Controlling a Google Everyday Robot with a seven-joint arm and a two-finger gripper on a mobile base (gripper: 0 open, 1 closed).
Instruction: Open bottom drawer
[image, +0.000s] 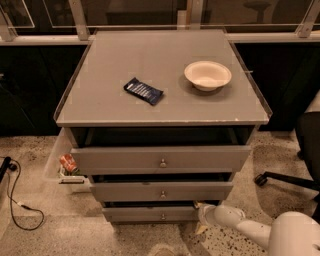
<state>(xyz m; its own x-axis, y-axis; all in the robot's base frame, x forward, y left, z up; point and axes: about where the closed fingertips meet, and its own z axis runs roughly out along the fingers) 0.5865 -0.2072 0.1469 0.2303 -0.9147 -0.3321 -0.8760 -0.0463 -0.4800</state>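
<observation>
Bottom drawer (150, 214), right edge: end effector (201, 216)

Gray bench (110, 107) top: flat, thin raised edge along sides. On it, left of centre: dark blue packet (143, 91), lying flat, angled. Right and toward back: white bowl (207, 75), upright, well apart from packet. Below, speckled floor (50, 237): black cable (11, 199) looping at left, chair base (282, 180) at right. Gripper (201, 218) low over floor, by bench's lower right front corner.
</observation>
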